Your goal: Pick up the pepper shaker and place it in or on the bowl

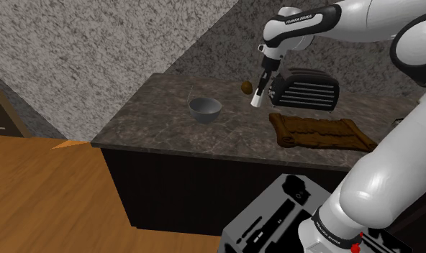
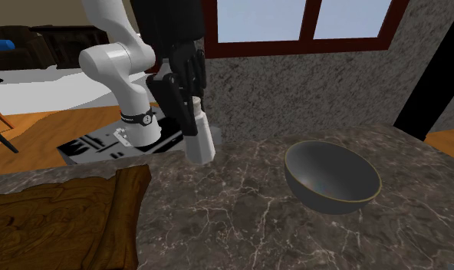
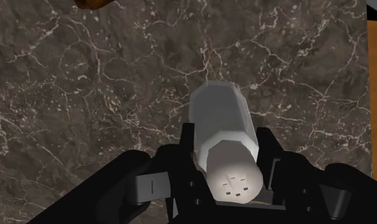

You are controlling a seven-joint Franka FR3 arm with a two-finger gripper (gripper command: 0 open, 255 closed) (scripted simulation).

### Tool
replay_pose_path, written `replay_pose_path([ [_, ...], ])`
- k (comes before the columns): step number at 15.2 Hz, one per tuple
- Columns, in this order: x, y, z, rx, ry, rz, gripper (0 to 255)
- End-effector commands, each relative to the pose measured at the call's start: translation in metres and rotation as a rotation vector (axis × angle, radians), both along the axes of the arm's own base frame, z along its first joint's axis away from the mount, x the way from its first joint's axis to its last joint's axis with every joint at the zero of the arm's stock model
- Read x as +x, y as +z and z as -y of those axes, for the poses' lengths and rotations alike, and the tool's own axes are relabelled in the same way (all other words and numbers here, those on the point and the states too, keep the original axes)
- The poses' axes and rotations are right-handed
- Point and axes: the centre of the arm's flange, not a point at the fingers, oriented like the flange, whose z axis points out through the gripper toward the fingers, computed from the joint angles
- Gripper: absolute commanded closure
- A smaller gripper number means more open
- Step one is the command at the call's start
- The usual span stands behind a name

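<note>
White pepper shaker (image 3: 224, 137) hangs nearly upright, its cap end clamped between the fingers of the black end effector (image 3: 227, 145), its body pointing down at the marbled table (image 1: 154, 122). Grey bowl (image 1: 204, 109) sits well apart, off to the end effector's side and below it.

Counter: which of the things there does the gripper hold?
The white pepper shaker, clasped by the black gripper; the grey bowl, the black toaster and the brown board lie untouched.
</note>
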Motion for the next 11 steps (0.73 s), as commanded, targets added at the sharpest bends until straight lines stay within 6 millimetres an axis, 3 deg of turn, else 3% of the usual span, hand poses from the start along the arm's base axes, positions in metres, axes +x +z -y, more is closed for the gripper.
replay_pose_path([
  [1, 0.0, 0.011, 0.0, 0.0, 0.0, 0.0, 255],
  [4, 0.0, 0.024, 0.0, 0.0, 0.0, 0.0, 255],
  [11, 0.072, 0.032, -0.058, 0.0, 0.0, 0.0, 255],
])
